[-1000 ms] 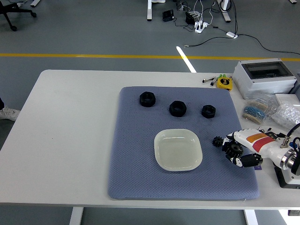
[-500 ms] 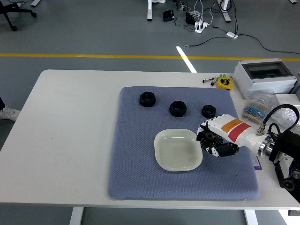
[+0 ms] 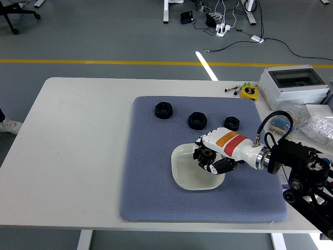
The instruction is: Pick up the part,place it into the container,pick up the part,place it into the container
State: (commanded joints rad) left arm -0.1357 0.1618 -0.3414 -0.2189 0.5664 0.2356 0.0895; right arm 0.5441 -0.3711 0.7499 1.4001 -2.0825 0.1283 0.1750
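the right hand [image 3: 210, 156] hovers over the white container [image 3: 183, 177] on the blue mat [image 3: 148, 172] (fingers curled around a black toothed part [image 3: 205, 154]).

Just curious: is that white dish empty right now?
Seemingly empty: the white dish shows bare; the right hand holds a black part above it.

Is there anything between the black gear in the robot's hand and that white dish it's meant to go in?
Nothing visible. The right hand holds the gear directly over the white dish, which looks empty beneath it.
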